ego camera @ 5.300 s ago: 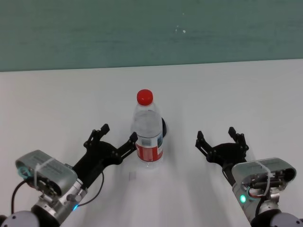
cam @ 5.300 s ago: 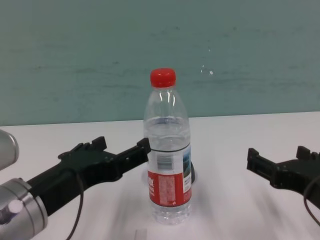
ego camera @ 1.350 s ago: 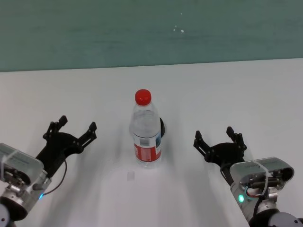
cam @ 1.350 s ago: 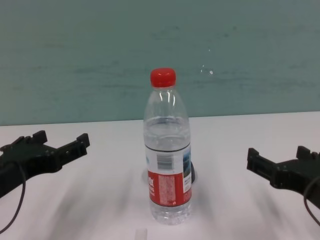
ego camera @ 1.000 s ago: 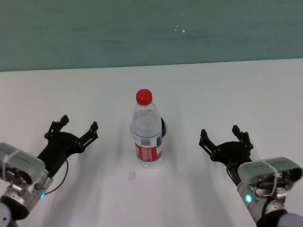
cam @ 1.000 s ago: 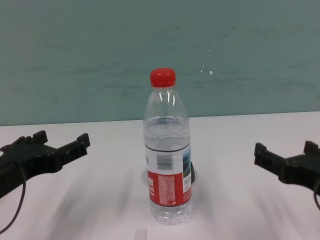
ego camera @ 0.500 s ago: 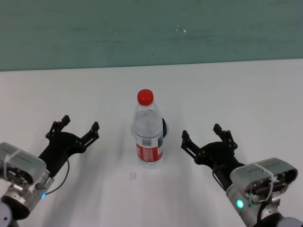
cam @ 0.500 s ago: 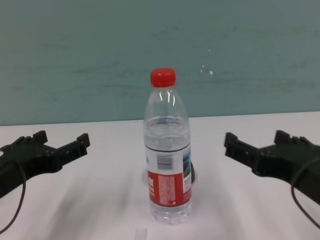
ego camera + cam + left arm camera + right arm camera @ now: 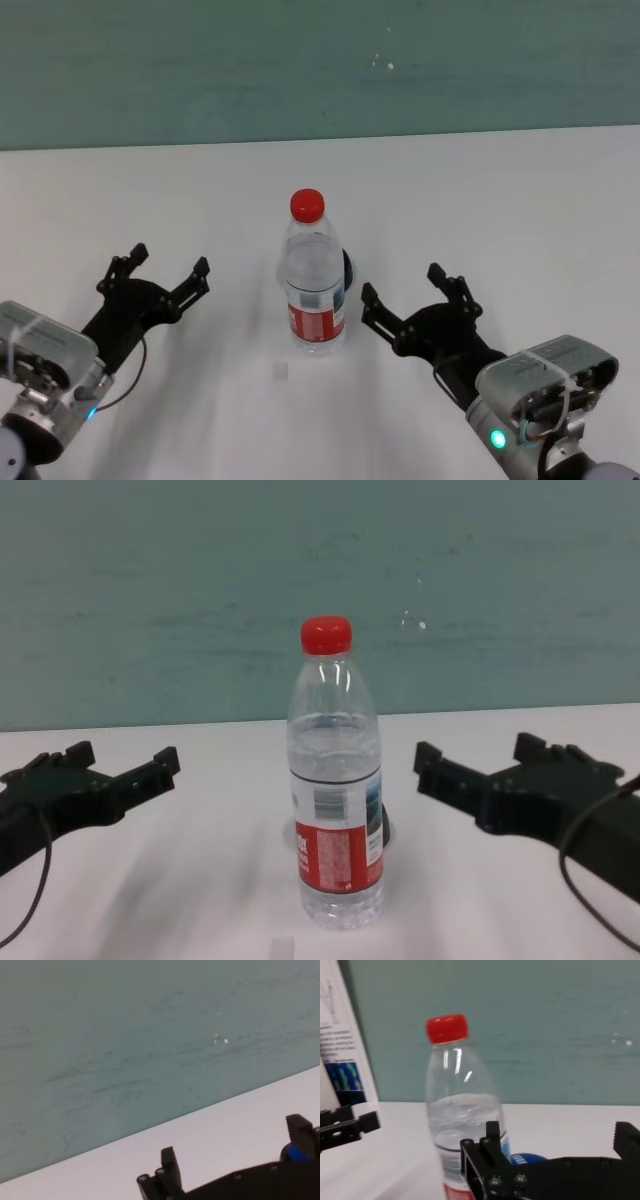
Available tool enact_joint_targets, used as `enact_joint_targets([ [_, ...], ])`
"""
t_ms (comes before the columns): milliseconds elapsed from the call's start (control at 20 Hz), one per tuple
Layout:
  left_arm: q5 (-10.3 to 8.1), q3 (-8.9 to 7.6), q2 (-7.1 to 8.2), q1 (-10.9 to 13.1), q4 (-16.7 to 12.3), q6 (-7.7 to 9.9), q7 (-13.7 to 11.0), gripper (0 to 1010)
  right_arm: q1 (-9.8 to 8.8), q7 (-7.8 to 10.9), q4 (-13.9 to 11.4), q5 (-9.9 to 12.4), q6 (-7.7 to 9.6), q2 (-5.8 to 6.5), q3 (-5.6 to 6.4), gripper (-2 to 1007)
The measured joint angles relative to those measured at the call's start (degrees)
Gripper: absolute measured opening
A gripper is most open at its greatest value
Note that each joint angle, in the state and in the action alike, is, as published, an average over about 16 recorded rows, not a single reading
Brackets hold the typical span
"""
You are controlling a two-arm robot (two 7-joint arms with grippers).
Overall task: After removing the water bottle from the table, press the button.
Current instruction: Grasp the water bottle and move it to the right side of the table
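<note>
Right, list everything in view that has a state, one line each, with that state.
water bottle: upright on the table, red cap on, not held.
button: behind the bottle, mostly hidden, nothing touching it.
right tool: open, empty, right of the bottle, apart from it.
left tool: open, empty, well left of the bottle.
table: white, carrying the bottle and button.

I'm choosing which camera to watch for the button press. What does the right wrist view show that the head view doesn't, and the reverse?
Only the right wrist view: the blue domed top of the low round button, peeking out beside the bottle, and a printed poster at the picture's edge.

Only the head view: the whole white table, both open grippers, left and right, flanking the bottle without touching it.

Both: the clear plastic water bottle with red cap, upright.
</note>
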Motion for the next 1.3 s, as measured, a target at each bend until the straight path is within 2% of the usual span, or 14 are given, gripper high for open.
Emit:
enact_joint_targets([
  [300, 0.00, 0.00, 0.00, 0.00, 0.00, 0.00, 0.00, 1003, 0.15, 2.00, -0.37, -0.19, 0.94, 0.36, -0.94, 1003],
  [600, 0.00, 0.00, 0.00, 0.00, 0.00, 0.00, 0.00, 1003, 1.14, 3.35, 0.03, -0.38, 2.07, 0.77, -2.21, 1003],
  [950, 0.00, 0.00, 0.00, 0.00, 0.00, 0.00, 0.00, 1003, 2.67, 3.91, 1.38, -0.69, 3.21, 0.93, -3.40, 1003],
  [1300, 0.00, 0.00, 0.00, 0.00, 0.00, 0.00, 0.00, 1003, 3.98, 3.80, 3.22, -0.94, 3.93, 0.66, -3.83, 1003],
])
